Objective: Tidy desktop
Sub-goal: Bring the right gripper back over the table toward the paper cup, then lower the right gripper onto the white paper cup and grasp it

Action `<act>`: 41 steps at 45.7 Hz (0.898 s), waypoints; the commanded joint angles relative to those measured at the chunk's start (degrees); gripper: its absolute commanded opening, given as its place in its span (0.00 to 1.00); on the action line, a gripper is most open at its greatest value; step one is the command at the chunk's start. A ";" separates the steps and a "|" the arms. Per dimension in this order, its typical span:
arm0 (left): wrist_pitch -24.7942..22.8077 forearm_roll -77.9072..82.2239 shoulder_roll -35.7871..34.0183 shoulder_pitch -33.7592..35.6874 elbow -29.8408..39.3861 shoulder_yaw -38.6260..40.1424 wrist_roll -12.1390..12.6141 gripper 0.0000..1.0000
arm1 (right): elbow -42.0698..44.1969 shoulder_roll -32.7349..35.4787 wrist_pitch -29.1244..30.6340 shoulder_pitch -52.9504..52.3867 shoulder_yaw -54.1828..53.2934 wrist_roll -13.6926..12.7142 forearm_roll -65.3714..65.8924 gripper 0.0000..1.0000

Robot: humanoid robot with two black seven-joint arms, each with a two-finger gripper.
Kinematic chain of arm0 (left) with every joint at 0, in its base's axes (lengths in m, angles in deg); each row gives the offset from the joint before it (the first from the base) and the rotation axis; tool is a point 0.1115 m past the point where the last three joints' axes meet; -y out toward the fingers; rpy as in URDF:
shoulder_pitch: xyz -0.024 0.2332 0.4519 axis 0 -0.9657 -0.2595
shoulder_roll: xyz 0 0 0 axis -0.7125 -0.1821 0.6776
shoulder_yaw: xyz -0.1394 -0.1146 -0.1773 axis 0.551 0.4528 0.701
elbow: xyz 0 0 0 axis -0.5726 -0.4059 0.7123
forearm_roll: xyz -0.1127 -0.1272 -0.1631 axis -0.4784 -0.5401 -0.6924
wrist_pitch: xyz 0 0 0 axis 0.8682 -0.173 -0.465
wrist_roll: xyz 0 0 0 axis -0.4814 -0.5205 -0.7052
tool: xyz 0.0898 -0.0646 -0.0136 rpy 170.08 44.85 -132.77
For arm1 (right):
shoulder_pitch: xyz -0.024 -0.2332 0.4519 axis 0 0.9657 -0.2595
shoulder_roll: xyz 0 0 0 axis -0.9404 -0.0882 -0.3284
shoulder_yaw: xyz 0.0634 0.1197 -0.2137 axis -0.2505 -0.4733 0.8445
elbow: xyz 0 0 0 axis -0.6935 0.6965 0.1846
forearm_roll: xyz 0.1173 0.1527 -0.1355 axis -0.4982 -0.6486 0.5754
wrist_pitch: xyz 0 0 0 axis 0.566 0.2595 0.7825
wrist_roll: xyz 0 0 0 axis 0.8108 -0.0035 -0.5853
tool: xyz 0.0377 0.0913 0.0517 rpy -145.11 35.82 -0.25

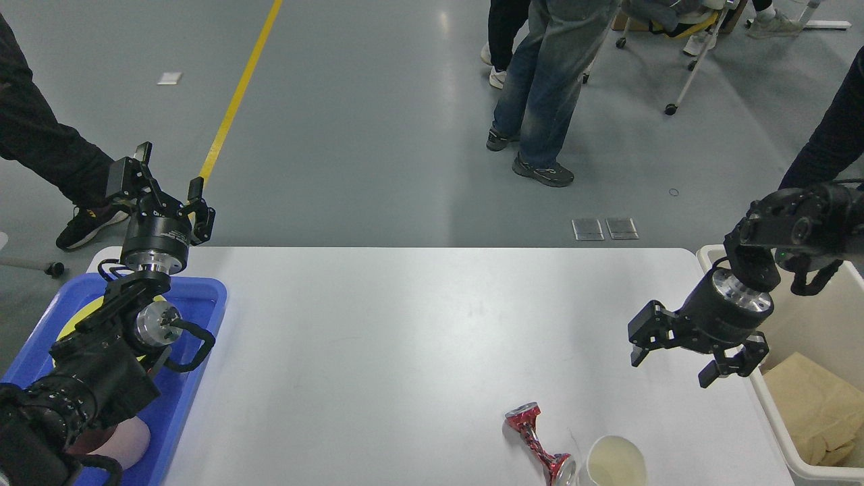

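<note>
Right claw (673,361) hangs open and empty at the right of the frame, over the desktop (405,324) edge beside the beige bin (783,432). Left claw (167,192), fingers spread, holding nothing, points up at upper left above the blue tray (202,297). Wide bare white desktop fills the centre; crushed red can (536,439) and white cup (615,462) sit touching at the bottom edge.

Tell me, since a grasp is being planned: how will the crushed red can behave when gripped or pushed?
The crushed red can looks pinched thin at its middle, so it is probably light and may deform further under the fingers. Lying on its side on the desktop with flared ends, it would likely skid or pivot rather than roll straight.
</note>
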 commanded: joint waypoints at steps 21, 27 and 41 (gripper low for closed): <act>0.00 0.00 0.04 0.00 0.01 0.00 0.00 0.96 | -3.10 -4.03 0.98 3.24 -3.01 0.05 8.53 1.00; 0.00 0.00 0.04 0.00 0.01 0.00 0.00 0.96 | -4.33 -4.03 0.98 3.33 -2.92 0.05 8.62 1.00; 0.00 0.00 0.04 0.00 0.01 0.09 0.00 0.96 | -5.65 -4.12 0.89 4.38 -2.92 0.05 9.41 1.00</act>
